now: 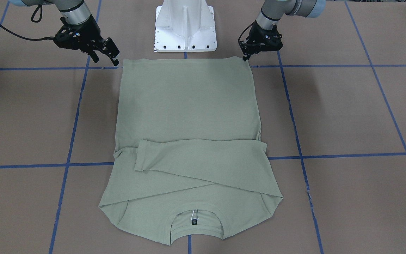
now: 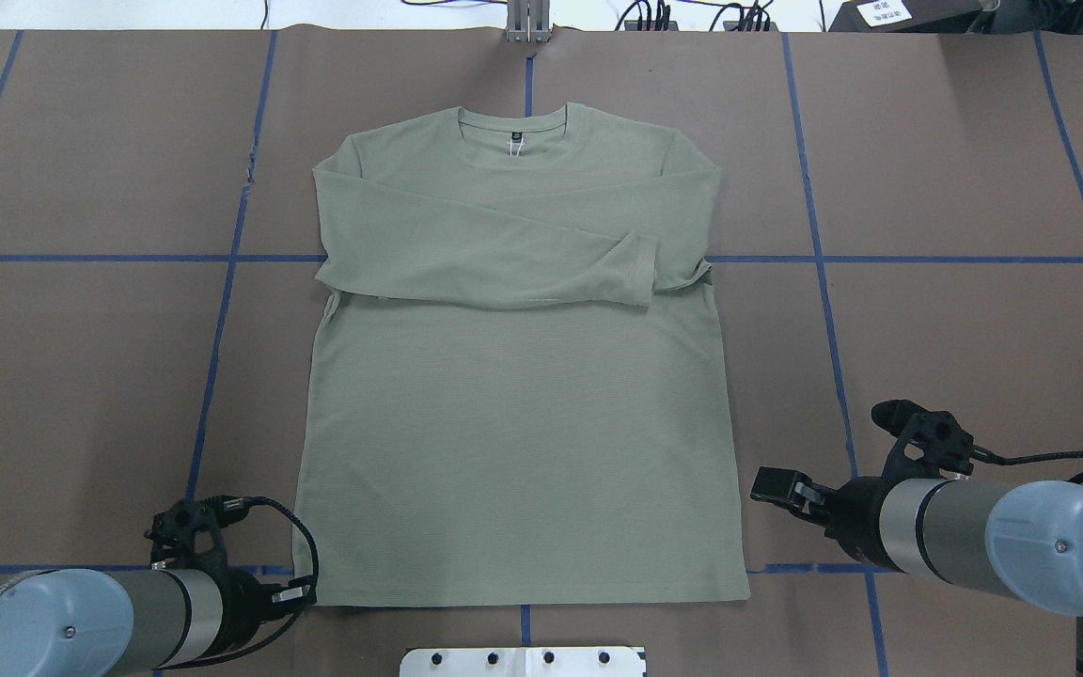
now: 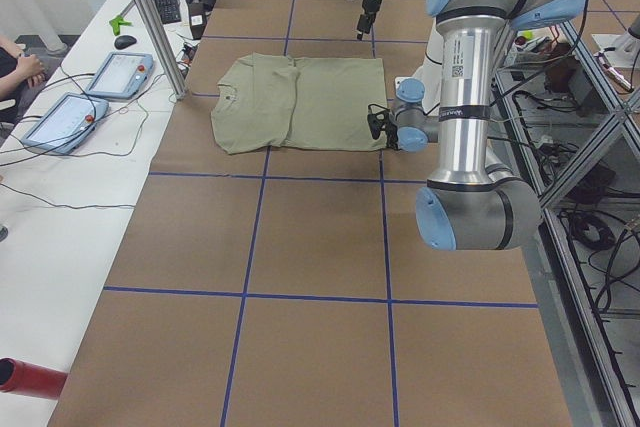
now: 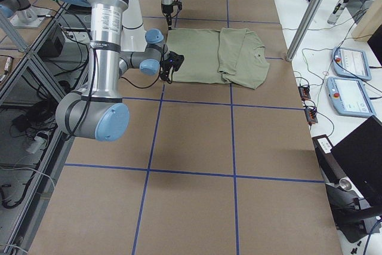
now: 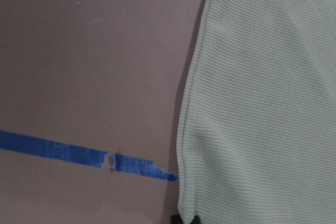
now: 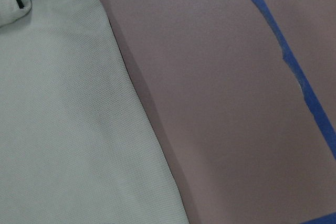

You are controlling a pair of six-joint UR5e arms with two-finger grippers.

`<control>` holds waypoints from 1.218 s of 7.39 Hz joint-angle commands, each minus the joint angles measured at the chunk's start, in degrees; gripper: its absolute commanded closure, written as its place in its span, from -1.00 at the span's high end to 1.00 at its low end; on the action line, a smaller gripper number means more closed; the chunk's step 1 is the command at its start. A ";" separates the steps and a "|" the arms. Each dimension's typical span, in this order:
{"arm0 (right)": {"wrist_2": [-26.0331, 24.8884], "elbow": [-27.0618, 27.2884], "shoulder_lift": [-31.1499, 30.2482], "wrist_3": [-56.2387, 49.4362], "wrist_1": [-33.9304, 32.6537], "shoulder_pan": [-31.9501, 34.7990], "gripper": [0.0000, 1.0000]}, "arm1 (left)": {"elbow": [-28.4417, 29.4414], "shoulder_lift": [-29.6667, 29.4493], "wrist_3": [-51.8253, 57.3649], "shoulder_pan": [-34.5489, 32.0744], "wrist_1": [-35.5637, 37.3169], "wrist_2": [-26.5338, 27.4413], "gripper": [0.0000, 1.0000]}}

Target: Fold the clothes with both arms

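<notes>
My left gripper [image 1: 246,57] sits low in the upper right of the front-facing view, its tips touching the hem corner of the sage-green long-sleeved shirt [image 1: 189,106]. My left wrist camera shows only two dark tips at the bottom edge of the frame, right by that corner, so I cannot tell whether I am pinching the cloth or only resting against it. My right gripper [image 1: 105,60] is in the upper left of the same view, just beside the other hem corner. Its two fingers stand apart with nothing between them, and my right wrist camera sees only the shirt's side edge and bare paper. The shirt lies flat in the middle of the brown paper-covered table [image 2: 81,376]. Its hem is toward the white base pedestal [image 1: 185,28] at the top of the front-facing view, and its ribbed collar [image 1: 196,231] is at the bottom, with the small black neck tag [image 1: 194,222] showing inside. Both sleeves are folded across the chest, the upper one [image 1: 203,158] ending in a cuff left of centre. Blue tape lines [image 1: 330,155] cross the table in a grid, and some run under the shirt.
</notes>
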 commanded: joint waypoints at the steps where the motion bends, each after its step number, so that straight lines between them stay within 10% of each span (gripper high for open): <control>1: 0.00 0.00 -0.02 3.53 -0.26 -0.08 0.98 | -2.93 -0.54 0.00 -0.70 0.00 -0.39 -1.00; 9: -13.34 -5.53 8.25 18.23 -7.65 -13.08 0.85 | -7.70 -0.98 -0.08 -5.63 -0.09 -0.30 -1.00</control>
